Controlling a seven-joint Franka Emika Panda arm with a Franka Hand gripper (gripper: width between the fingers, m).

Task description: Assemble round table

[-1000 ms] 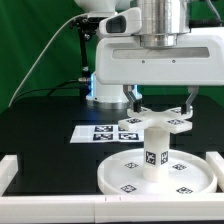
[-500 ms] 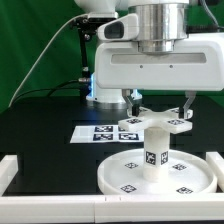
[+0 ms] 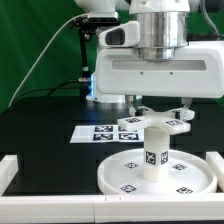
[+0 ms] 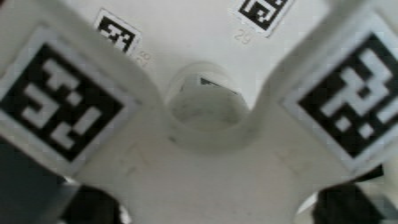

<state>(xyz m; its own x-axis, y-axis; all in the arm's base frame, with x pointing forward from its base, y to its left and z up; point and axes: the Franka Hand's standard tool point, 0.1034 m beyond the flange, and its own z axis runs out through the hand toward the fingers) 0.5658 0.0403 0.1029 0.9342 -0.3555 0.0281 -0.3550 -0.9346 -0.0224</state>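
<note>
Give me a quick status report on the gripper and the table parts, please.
Gripper open, fingers straddling the base piece. Base piece sits atop the leg, leg upright on the round disc. Nothing in the way.

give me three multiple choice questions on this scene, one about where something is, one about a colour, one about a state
1. Where does the leg stand?
A. on the round disc
B. on the marker board
C. on the bare table

2. What colour is the backdrop behind the arm?
A. blue
B. green
C. red

3. How is the base piece placed?
A. lying flat on the disc
B. leaning on a border rail
C. sitting on top of the upright leg

Answers:
1. A, the exterior view shows the leg upright at the disc's middle.
2. B, the cloth behind the arm is green.
3. C, the base piece sits on the leg's top end, with the gripper just above it, one finger on each side.
</note>
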